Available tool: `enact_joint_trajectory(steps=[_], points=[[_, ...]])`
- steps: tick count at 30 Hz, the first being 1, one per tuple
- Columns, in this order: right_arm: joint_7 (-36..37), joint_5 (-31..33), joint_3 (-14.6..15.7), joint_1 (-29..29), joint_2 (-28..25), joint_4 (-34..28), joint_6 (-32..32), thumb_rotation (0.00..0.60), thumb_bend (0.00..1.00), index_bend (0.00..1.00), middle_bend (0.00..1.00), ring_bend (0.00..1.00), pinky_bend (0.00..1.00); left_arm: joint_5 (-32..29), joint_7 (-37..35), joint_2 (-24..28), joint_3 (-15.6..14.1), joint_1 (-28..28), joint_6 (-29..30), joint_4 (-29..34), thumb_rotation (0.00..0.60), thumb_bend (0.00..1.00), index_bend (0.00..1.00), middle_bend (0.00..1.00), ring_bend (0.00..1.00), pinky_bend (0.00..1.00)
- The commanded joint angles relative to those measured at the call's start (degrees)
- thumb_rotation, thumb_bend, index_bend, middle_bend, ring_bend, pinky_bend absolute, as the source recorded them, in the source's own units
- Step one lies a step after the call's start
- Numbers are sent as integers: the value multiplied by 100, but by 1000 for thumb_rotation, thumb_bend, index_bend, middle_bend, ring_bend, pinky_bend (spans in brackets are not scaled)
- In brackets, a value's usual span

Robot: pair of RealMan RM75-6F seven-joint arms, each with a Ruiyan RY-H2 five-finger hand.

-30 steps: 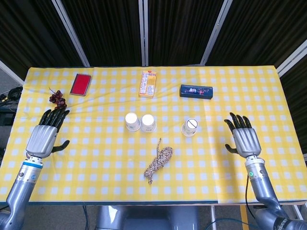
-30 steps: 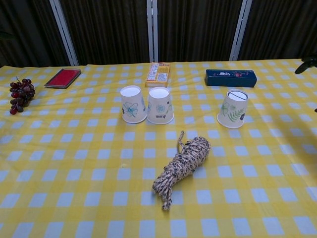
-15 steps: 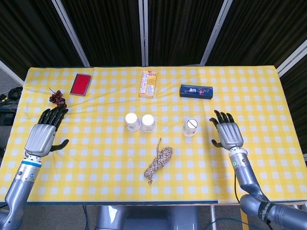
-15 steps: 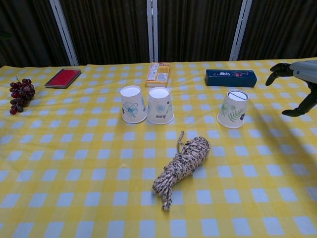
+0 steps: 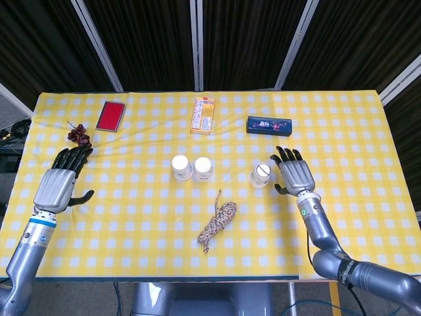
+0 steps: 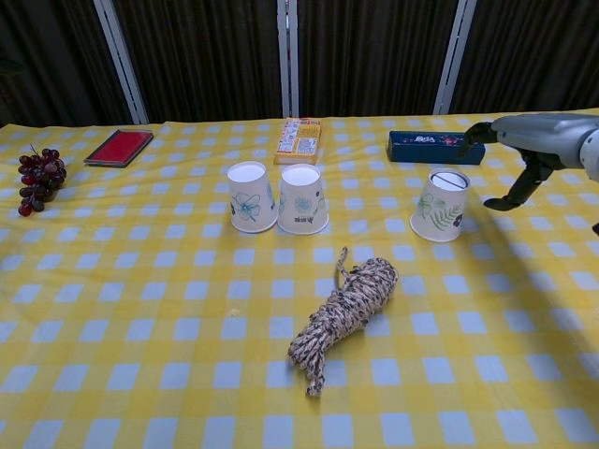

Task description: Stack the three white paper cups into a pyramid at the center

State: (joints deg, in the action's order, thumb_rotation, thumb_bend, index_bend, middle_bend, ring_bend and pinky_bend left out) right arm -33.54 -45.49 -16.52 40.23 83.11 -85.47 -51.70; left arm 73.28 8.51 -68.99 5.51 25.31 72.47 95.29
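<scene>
Chest view: the left hand lies wholly outside the frame. The right hand point(image 6: 533, 150) is cut by the right edge, wrist and forearm lost. Print on the orange snack box point(image 5: 203, 115) and dark blue box point(image 5: 268, 125) is too small to read. The left forearm runs off the head view's bottom edge, the right arm off its right edge.

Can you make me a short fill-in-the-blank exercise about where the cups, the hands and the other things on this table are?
1. The right hand is open beside the lone paper cup and holds ____.
2. The two paper cups at the center stand ____ down.
3. In front of the cups lies a coiled ____.
4. The left hand hovers near the bunch of ____.

Missing words: nothing; upside; rope; grapes
</scene>
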Motion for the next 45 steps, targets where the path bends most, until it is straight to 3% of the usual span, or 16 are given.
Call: enact_joint_trajectory(steps=[1,13,18,24,32,40,45], points=[[-107,229,3,188,83,88,117,600,231,227,0,0,0,3,-24,-5,23,-8,-19,-27,600,262,0,0,0,0],[-228,623,138,594,270,266,135,600,237,311,8,0,0,26,-121,-15,83,-17,-147,-92,600,262,0,0,0,0],[-175,579,182,661,322,299,-21,600,272,412,65,0,0,19,-163,-12,117,-25,-184,-111,600,263,0,0,0,0],[-40,334,193,698,299,150,-200,600,279,426,76,0,4,31,-181,-3,142,-39,-205,-111,600,262,0,0,0,0],[-187,-19,-78,1022,123,-543,-508,600,276,423,79,0,6,29,-271,35,190,-66,-227,-113,600,262,0,0,0,0],[-988,397,-394,1771,452,-754,-765,600,274,421,74,0,9,-14,-449,67,256,-72,-294,-162,600,262,0,0,0,0],[-1139,671,-428,2069,771,-669,-749,600,275,421,74,0,22,-1,-543,91,259,-74,-345,-187,600,262,0,0,0,0]])
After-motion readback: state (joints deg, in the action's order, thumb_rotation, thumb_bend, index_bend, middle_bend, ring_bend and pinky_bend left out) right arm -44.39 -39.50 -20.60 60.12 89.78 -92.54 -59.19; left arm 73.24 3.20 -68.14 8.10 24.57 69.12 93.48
